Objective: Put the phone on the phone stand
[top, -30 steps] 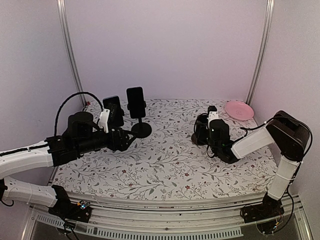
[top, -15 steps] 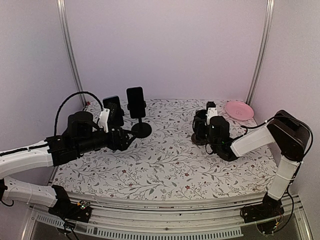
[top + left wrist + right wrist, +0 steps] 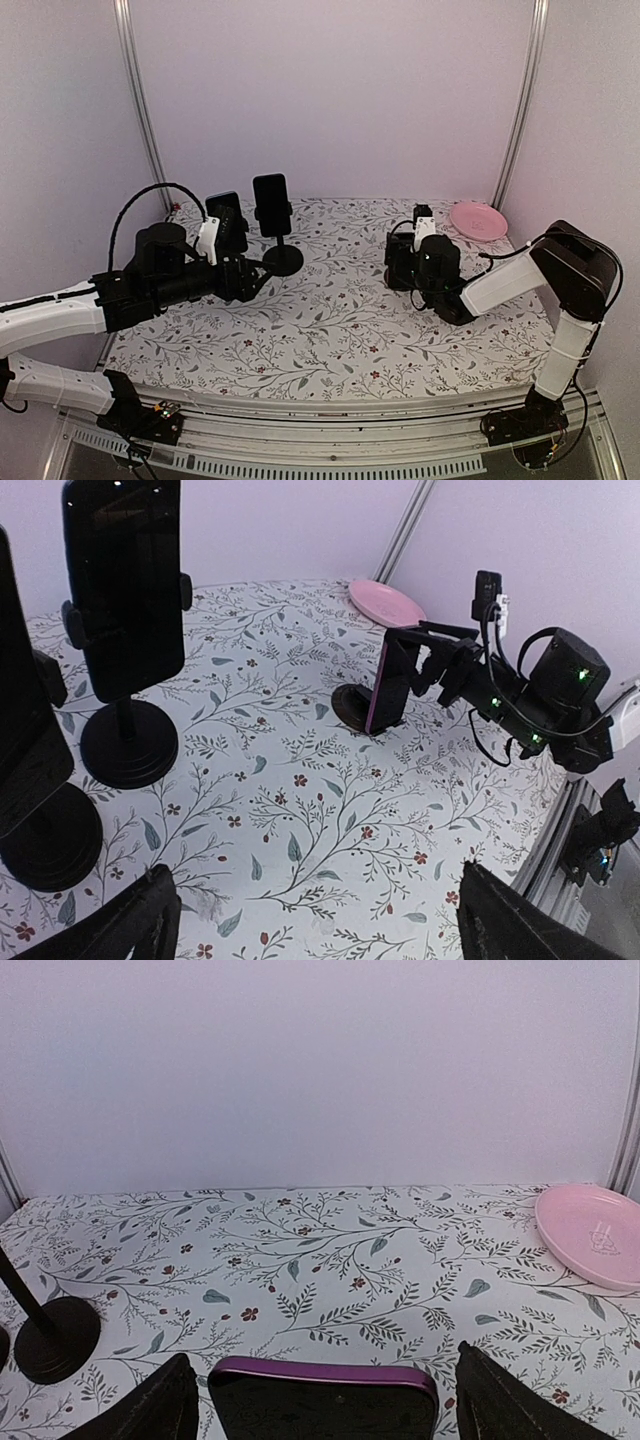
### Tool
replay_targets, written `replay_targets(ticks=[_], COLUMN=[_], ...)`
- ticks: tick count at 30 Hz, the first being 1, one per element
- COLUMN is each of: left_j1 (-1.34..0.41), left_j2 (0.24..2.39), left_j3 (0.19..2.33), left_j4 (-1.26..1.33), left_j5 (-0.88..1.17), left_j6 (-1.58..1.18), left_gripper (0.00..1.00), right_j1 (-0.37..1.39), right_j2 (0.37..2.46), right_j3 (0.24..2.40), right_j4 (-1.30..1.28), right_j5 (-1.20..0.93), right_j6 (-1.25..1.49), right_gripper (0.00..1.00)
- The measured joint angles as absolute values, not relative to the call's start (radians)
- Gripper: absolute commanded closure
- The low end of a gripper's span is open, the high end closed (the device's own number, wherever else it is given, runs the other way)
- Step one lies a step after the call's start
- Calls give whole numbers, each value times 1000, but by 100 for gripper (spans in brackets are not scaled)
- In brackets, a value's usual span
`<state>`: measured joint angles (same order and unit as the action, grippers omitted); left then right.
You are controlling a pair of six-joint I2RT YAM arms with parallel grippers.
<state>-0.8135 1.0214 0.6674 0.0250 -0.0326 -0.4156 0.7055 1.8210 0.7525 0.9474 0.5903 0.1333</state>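
Observation:
The phone (image 3: pixel 385 685), dark with a purple rim, stands upright against a low black phone stand (image 3: pixel 347 706) right of the table's middle. My right gripper (image 3: pixel 322 1378) is open and straddles the phone (image 3: pixel 325 1405), with a narrow gap showing between each finger and the phone's sides. From above, this gripper (image 3: pixel 401 262) sits low over the stand. Over bare tablecloth at the left, my left gripper (image 3: pixel 315 905) hangs open and holds nothing.
Two black phones on tall round-based stands (image 3: pixel 272 208) (image 3: pixel 227 222) stand at the back left, just beyond my left gripper (image 3: pixel 258 277). A pink plate (image 3: pixel 478 220) lies in the back right corner. Metal posts (image 3: pixel 140 110) rise at both back corners.
The right gripper's jaws have spread wider and come off the phone's sides. The left arm has not moved.

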Motion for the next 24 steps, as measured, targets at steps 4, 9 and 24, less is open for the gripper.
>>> replay_targets(ticks=[4, 9, 24], left_j1=[-813, -813, -813], left_j2=[1021, 1021, 1021], left_j3=[667, 669, 673], left_j4=[25, 25, 25], left_j5=[-32, -32, -29], left_j6=[-415, -414, -412], left_gripper=[3, 3, 3], right_j1=[706, 706, 664], right_j2=[1821, 1787, 1658], right_j3=[744, 746, 950], right_j4=[946, 865, 236], right_j5=[590, 591, 484], right_j6=[134, 165, 399], right_gripper=[11, 2, 1])
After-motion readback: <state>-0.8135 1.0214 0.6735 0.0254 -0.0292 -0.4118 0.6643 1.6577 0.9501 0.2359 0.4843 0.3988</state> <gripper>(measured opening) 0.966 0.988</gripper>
